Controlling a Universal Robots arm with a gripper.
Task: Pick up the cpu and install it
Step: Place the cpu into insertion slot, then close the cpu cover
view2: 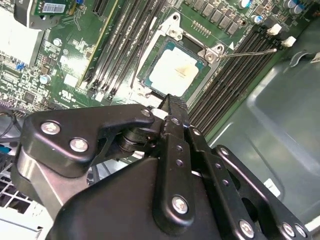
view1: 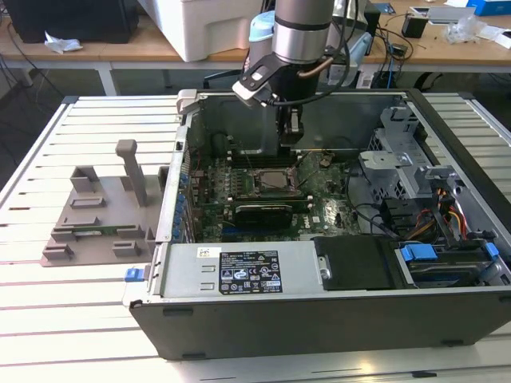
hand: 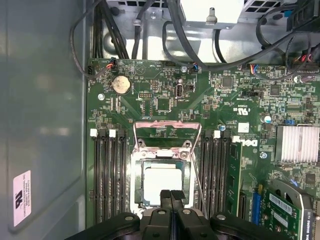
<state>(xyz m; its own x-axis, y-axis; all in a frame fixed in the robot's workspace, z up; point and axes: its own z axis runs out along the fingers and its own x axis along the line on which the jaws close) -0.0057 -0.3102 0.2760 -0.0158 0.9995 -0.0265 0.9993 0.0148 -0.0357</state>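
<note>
On the exterior view's left I see a grey fixture (view1: 89, 214) lying on the slatted table (view1: 48, 319), with a thin green strip in its near slot. Just to its right stands the open computer case (view1: 319, 323). Inside it, a labelled metal box (view1: 239, 271) lies along the near wall and the green motherboard (view1: 323, 209) lies flat behind it.

The cpu (view1: 272, 179) sits in the black socket in the middle of that board. It is a small flat square with a pale silver-white top, lying level inside the frame. The gripper (view1: 290, 137) hangs above it, slightly to the far side and clear of the chip. Further right in the case are a grey drive cage (view1: 399, 167) and blue-tabbed bays (view1: 417, 254) at the near right corner.

In the first wrist view the cpu (hand: 161, 182) looks bright and plain. The socket's hinged plate (hand: 167, 131) is swung open beyond it, and dark memory slots (hand: 107, 175) flank it on both sides. That view also gives me a coin battery (hand: 120, 84), a finned heatsink (hand: 296, 143) and cable bundles, which I cannot pick out from the exterior camera. The gripper (hand: 170, 196) has its two tips pressed together on nothing.

The second wrist view shows the cpu (view2: 174, 70) with a faint yellowish smear on its top. It also shows a thin metal lever (view2: 250, 50) sticking out from the socket corner. The gripper (view2: 170, 107) is clenched there too, and empty.
</note>
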